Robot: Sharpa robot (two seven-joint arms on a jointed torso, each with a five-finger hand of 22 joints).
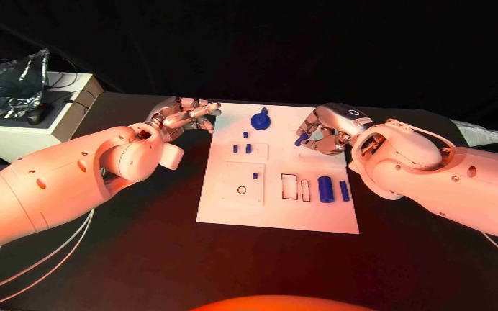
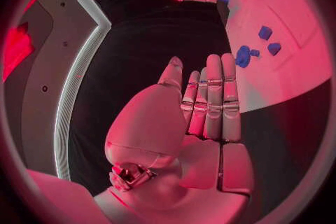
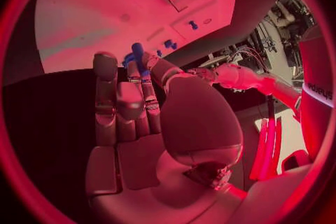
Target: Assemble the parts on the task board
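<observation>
A white box (image 1: 42,120) with crinkled foil (image 1: 23,80) sits at the counter's (image 1: 135,253) far left. The left hand (image 1: 185,118) hovers empty, fingers straight, beside the task board (image 1: 278,214). Blue parts (image 1: 324,189) lie on the board. The right hand (image 1: 327,132) pinches a small blue peg (image 1: 301,140) over the board's right half.

A black curtain (image 1: 270,30) hangs behind the black table (image 1: 135,253), swallowing the whole back of the room; at the far left corner stands a white cabinet (image 1: 47,127) with a crumpled silvery bag (image 1: 23,73) on top; pale cables (image 1: 52,250) trail over the tabletop; warm reddish light washes everything.
</observation>
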